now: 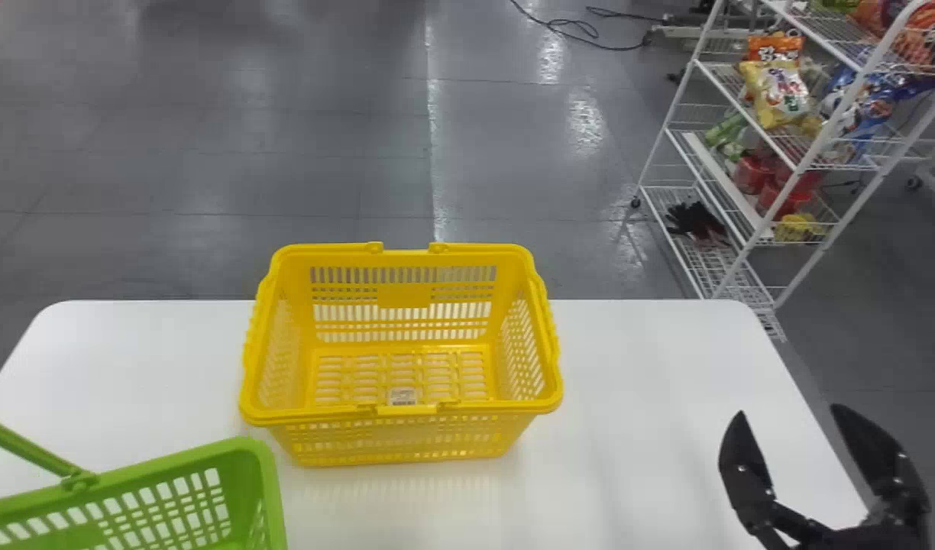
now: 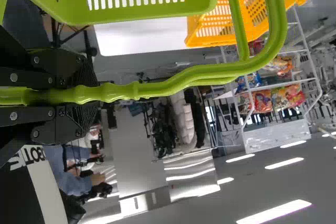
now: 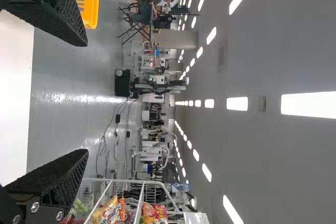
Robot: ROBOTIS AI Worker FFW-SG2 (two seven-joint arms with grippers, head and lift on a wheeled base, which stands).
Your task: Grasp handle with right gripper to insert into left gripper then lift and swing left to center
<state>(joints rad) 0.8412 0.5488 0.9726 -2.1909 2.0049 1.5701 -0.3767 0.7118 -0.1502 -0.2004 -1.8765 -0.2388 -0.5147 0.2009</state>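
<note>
Handle (image 2: 126,92) of the green basket (image 1: 261,462): gripped by left hand (image 2: 79,95), its fingers closed on the bar from both sides, bar running out past the fingertips. Basket itself sits at the head view's lower left corner, handle raised off the rim. Can't tell whether its base touches the worktop (image 1: 628,382).

Right hand (image 1: 788,412): spread wide, nothing between the fingers, at the worktop's right edge, well apart from both baskets. Right wrist view agrees, big gap between pads.

Yellow basket (image 1: 284,416): upright on the worktop near the far edge, middle, beyond and right of the green one. Small label (image 1: 402,396) on its bottom.

Background right: white wire rack (image 1: 826,149) with snack bags (image 1: 777,92), dark gloves (image 1: 697,221) on the bottom shelf.
</note>
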